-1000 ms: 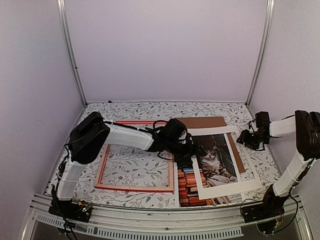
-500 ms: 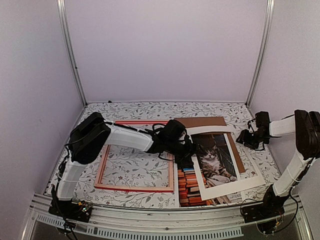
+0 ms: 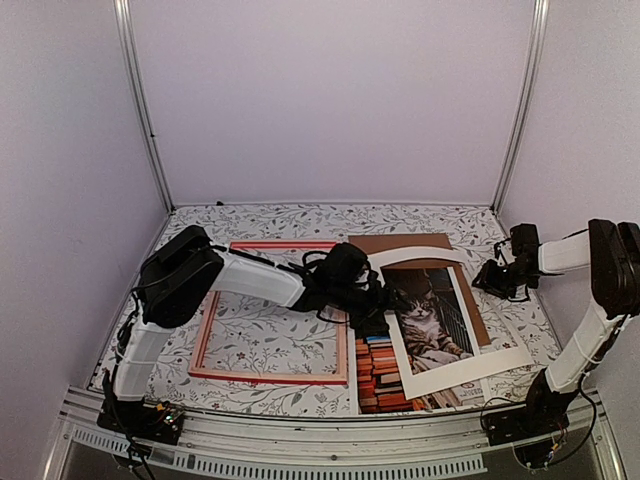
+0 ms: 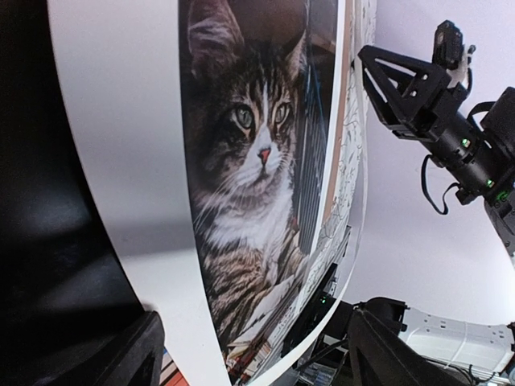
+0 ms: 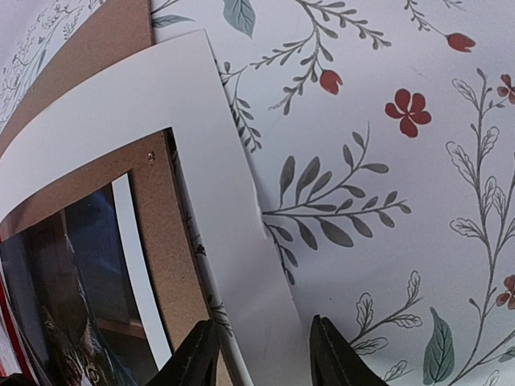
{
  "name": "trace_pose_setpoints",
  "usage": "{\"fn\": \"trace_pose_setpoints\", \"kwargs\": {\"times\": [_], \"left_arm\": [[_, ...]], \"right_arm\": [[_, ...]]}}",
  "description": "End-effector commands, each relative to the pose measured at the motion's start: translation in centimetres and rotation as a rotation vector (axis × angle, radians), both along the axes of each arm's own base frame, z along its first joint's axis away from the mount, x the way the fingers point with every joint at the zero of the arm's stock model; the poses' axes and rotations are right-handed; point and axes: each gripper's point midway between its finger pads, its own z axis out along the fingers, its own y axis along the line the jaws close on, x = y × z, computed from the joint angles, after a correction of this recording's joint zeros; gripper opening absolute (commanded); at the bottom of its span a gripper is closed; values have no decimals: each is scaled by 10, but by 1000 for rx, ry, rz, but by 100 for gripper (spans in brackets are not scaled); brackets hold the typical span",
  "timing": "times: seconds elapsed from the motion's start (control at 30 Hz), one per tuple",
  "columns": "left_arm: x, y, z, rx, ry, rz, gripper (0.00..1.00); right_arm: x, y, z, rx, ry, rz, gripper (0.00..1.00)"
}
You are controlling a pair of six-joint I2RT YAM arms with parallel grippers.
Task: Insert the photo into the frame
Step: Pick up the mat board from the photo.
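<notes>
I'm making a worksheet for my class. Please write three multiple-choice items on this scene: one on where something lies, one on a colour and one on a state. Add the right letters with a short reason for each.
1. By the robot's sides, where does the frame lie relative to the photo?
A. On top of it
B. To its right
C. To its left

2. What colour is the frame's front?
A. Blue
B. Red
C. Black

3. What is inside the frame?
A. Nothing; the tablecloth shows through
B. The photo
C. A mirror

Answers:
1 C: the top view shows the frame on the left and the photo beside it on the right.
2 B: its rails are bright red.
3 A: only the floral tablecloth appears within the rails.
</notes>
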Motion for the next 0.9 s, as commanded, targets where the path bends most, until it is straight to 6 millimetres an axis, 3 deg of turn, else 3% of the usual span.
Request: {"fn": "trace_pose_setpoints", "kwargs": {"times": [0.0,0.57,0.87], "left_arm": [[-1,10,-28,51,17,-2,81],[1,15,-28,27,22,-4,80],[5,22,-25,28,-1,5,80]], "right_arm": [[-27,4,-23,-1,123,9,41],[-27,0,-22,-114,151,1,25],[-19,-6,-7,-144,121,-10,20]]}}
